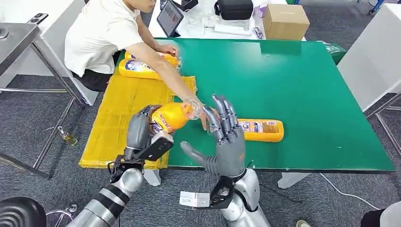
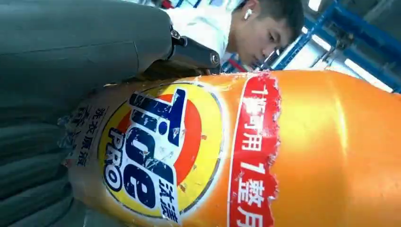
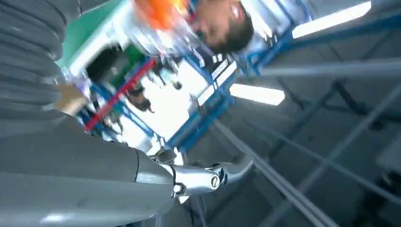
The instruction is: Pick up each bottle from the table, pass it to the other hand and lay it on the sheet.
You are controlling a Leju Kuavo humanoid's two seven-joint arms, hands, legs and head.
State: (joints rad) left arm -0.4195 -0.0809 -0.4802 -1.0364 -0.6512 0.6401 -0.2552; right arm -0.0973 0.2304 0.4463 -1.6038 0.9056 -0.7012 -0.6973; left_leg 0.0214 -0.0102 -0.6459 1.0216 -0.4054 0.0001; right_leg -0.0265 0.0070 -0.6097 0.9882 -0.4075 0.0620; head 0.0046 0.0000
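Gripping an orange bottle (image 1: pixel 170 117) round its labelled body, the left hand (image 1: pixel 140 131) holds it lying sideways in the air above the near edge of the yellow sheet (image 1: pixel 113 120), cap end pointing toward the right hand; its fingers are wrapped on the bottle, and the left wrist view shows the glossy orange wall and a round blue-and-yellow label with a red band. A person's hand (image 1: pixel 198 111) reaches past beneath the clear cap end. The right hand (image 1: pixel 227 142) stands upright just beside it, fingers spread and holding nothing. Further right a second bottle (image 1: pixel 261 130) lies flat on the green table (image 1: pixel 307 80), and two more bottles (image 1: pixel 142 66) rest on the far end of the sheet. The bottle looks like smooth, stiff plastic, probably full and fairly heavy, so likely slippery; the label zone at mid-body seems the safest place to take hold, not the narrow neck
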